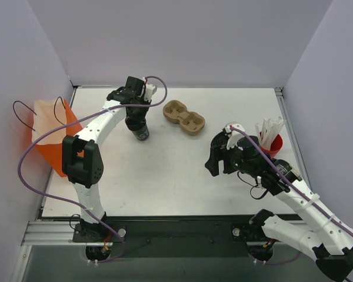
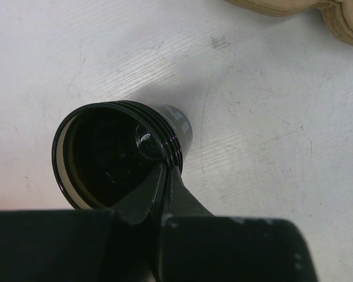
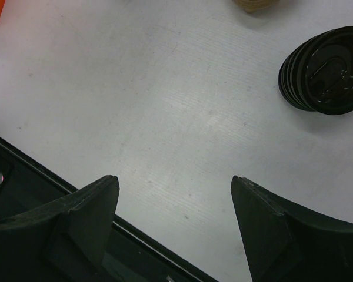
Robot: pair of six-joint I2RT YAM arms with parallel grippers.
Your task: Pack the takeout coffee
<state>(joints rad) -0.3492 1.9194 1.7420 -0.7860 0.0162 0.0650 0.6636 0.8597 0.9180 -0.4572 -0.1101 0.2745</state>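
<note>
The takeout coffee, a small black cup with a ridged black lid, stands on the white table at the back left. My left gripper comes down on it from above. In the left wrist view its fingers are pressed together on the near right rim of the lid. A pale crescent shows inside the rim's left edge. The orange bag with black handles stands at the table's left edge. My right gripper hangs open over bare table, holding nothing.
A brown cardboard cup carrier lies right of the coffee, its edge visible. A stack of loose black lids sits ahead of the right gripper. A red cup of white straws stands at the right.
</note>
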